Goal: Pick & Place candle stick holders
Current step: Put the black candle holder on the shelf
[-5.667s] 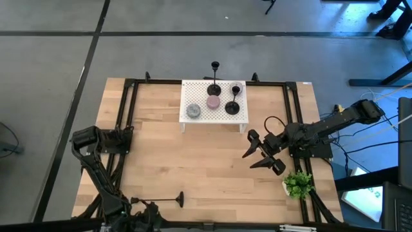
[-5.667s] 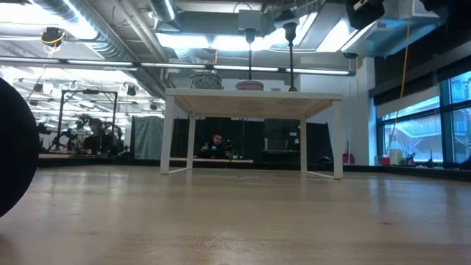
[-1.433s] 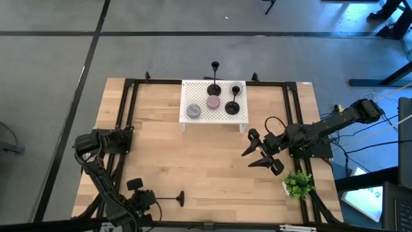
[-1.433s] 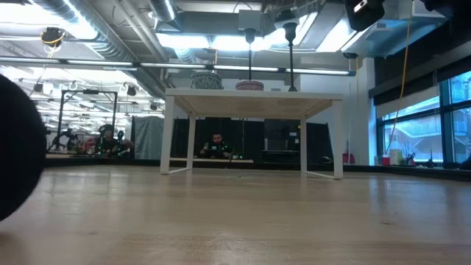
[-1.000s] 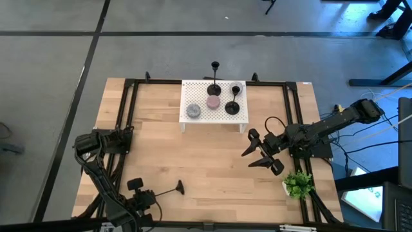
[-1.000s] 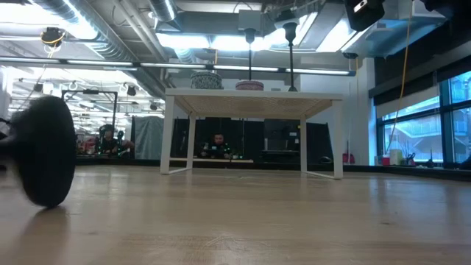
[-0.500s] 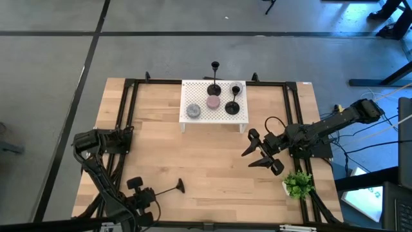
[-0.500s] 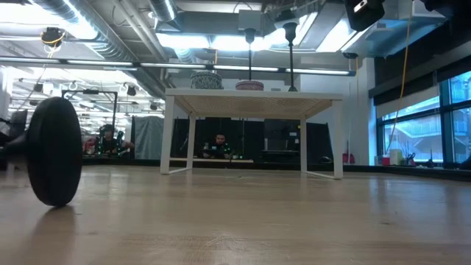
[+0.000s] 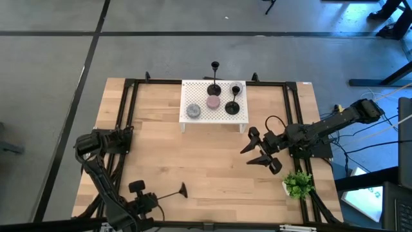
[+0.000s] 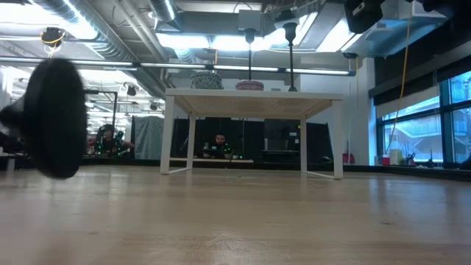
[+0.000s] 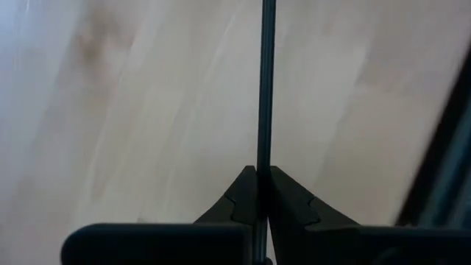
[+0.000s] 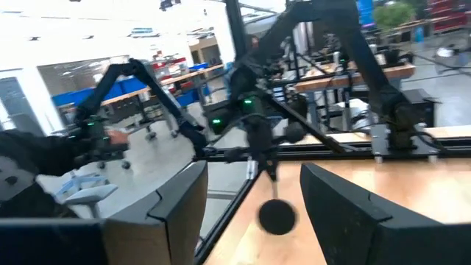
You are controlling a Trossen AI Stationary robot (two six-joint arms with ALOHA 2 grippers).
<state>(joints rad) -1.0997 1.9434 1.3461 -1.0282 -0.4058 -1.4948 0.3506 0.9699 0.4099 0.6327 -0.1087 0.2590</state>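
One black candle stick holder [image 9: 170,193] lies nearly level over the near left of the table. Its round base [image 10: 55,118] points toward the table's right, and its cup end is hidden by my left gripper [image 9: 148,200], which is shut on the thin stem. Two more candle stick holders [image 9: 233,106] stand on their bases on a white perforated stand [image 9: 199,96] at the far middle. My right gripper [image 9: 261,151] hovers open and holds nothing, to the right of the table's centre. My left gripper pinches the holder's thin stem [image 11: 263,158] between its two fingertips [image 11: 241,197], toward the end away from the base. The fingers come from above, slanting steeply down. The stem runs on past them toward the table's right, and the base [image 9: 183,189] hangs clear of the tabletop.
A pink candle [image 9: 213,102] and a grey candle [image 9: 193,111] also sit on the white stand. A small green plant [image 9: 298,183] stands at the near right edge. A black frame [image 9: 129,116] runs round the table. Bare wood [image 9: 206,167] lies between the arms.
My left gripper has come down and shut on the holder. The round base, which rested on edge on the table a second ago, now hangs clear of it. My right gripper has kept still.
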